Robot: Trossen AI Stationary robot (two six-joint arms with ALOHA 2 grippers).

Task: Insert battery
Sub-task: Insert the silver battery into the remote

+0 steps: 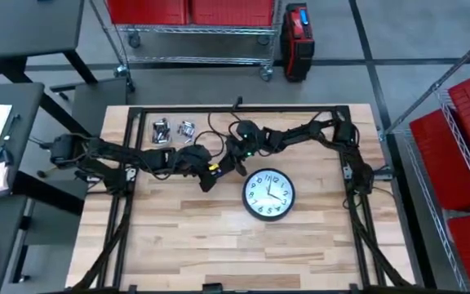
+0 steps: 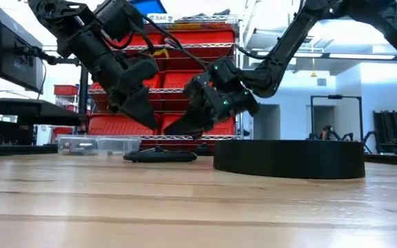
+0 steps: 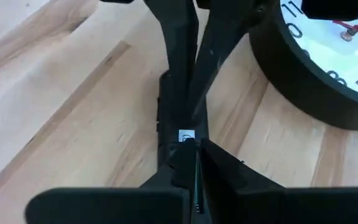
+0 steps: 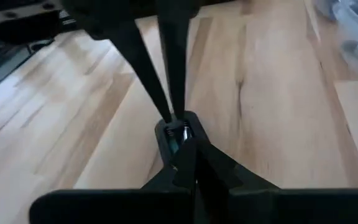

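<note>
A flat black device (image 2: 160, 156) lies on the wooden table just left of the clock (image 1: 268, 194), which lies face up. An open compartment (image 4: 176, 132) in the device shows something silvery, seemingly the battery. My left gripper (image 3: 191, 148) comes from the table's left, shut, slanting down over the device. My right gripper (image 4: 184, 144) comes from the far right, also shut. Its tips stand a little apart from the left gripper's tips over the compartment. In the low view both pairs of tips (image 2: 164, 129) show a little above the device. My left gripper points its shut tips slanting down at one end of the compartment (image 4: 174, 122); I cannot tell whether they touch it. My right gripper points its shut tips at the compartment's other end (image 4: 180, 138), slanting down from the far right; I cannot tell whether they touch it either.
Two small clear boxes (image 1: 174, 131) with batteries stand at the table's far left (image 2: 98, 143). The clock's thick black rim (image 2: 288, 158) lies close on the device's right. Bare wood fills the near half of the table.
</note>
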